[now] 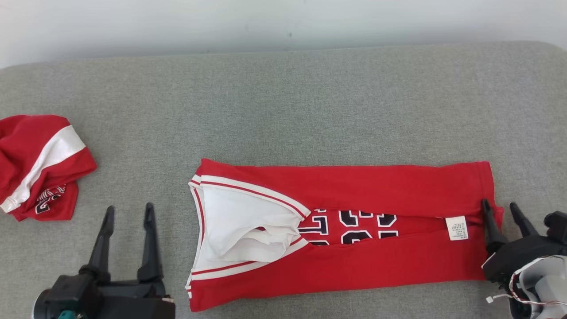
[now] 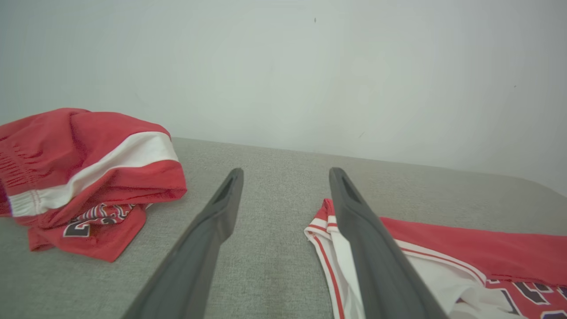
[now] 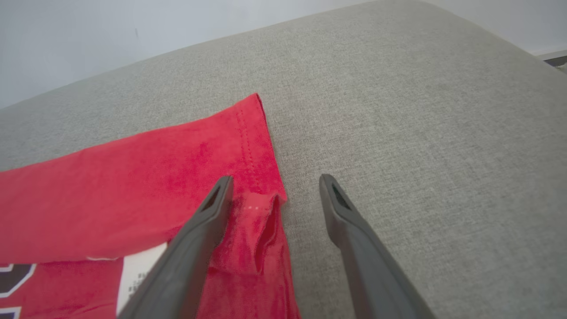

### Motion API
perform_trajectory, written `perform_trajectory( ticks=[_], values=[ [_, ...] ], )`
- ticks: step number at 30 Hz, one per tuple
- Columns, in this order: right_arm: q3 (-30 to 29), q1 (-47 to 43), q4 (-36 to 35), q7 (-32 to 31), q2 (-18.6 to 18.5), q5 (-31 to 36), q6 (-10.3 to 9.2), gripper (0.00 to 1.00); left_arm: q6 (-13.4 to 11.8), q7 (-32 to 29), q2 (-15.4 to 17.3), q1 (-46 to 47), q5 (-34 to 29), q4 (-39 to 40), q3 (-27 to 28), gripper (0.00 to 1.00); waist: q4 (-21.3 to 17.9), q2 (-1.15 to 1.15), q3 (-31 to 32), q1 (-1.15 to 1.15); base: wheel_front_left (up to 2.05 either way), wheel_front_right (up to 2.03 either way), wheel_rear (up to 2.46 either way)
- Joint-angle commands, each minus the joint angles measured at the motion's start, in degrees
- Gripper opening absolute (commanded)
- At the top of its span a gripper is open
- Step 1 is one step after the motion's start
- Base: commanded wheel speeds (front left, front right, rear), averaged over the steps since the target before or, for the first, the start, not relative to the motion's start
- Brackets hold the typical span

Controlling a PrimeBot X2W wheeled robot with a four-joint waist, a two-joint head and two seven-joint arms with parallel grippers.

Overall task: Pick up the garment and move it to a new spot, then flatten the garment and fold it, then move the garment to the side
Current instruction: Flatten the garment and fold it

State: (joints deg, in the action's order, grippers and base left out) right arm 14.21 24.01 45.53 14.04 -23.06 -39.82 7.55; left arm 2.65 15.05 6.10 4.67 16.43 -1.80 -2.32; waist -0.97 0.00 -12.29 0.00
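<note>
A grey woven upholstered surface runs across the scene, with a pale wall behind it. Nearest the robot, the left gripper stands at the lower left with its two dark fingers spread wide and nothing between them, over bare fabric just beside the shoulder end of the red basketball jersey. In the left wrist view that gripper frames bare grey cloth, and the jersey's white-trimmed edge lies at the foot of one finger. At the lower right, the right gripper is likewise spread wide and holds nothing. One fingertip sits over the jersey's hem end and the other over bare surface, so the hem edge falls between them; whether the finger touches the cloth cannot be told. The right wrist view shows the same gripper, with a small pucker of red hem beside its inner finger. The jersey lies flat in a long band, both long sides folded in toward the middle, dark numerals and a white care label showing in the gap. Further left, well apart, a crumpled red garment with a white stripe sits in a heap.
</note>
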Motion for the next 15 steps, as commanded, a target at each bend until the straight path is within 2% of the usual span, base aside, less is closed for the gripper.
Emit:
perform_trajectory(
  ticks=[1, 8, 9, 10, 11, 15],
  values=[
    [0.38, 0.83, 0.58, -0.16, 0.18, -0.36, -0.14, 1.0, 0.42, 0.17, -0.34, -0.86, -0.78, -0.22, 0.76, 1.0, 0.09, 0.0, 0.09, 0.0, 0.0, 0.0, 0.0],
    [3.43, 2.61, 6.93, -1.62, 1.73, -2.41, -0.14, 1.0, 2.83, 0.17, -2.79, -2.4, -3.52, -2.21, 3.57, 1.0, 0.52, 0.0, 0.17, 0.0, 0.0, 0.0, 0.0],
    [3.96, 2.56, 7.61, -1.98, 2.08, -2.73, -0.14, 0.85, 2.86, 0.17, -2.97, -2.42, -3.73, -2.32, 3.64, 1.0, 0.65, 0.0, 0.16, 0.0, 0.0, 0.0, 0.0],
    [4.5, 2.62, 8.08, -2.31, 2.51, -3.23, -0.14, 0.27, 3.05, 0.17, -3.05, -2.33, -3.86, -2.34, 3.8, 1.0, 0.76, 0.0, 0.17, 0.0, 0.0, 0.0, 0.0],
    [5.04, 2.69, 8.33, -2.38, 2.82, -3.58, -0.13, 0.0, 3.18, 0.17, -3.07, -2.3, -3.88, -2.38, 3.98, 1.0, 0.86, 0.0, 0.21, 0.0, 0.0, 0.0, 0.0],
    [6.26, 2.55, 9.05, -1.82, 2.64, -5.27, -0.13, 0.0, 3.15, 0.17, -3.22, -2.31, -3.59, -2.48, 4.24, 1.0, 0.85, 0.0, 0.65, 0.0, 0.0, 0.0, 0.0]
  ],
)
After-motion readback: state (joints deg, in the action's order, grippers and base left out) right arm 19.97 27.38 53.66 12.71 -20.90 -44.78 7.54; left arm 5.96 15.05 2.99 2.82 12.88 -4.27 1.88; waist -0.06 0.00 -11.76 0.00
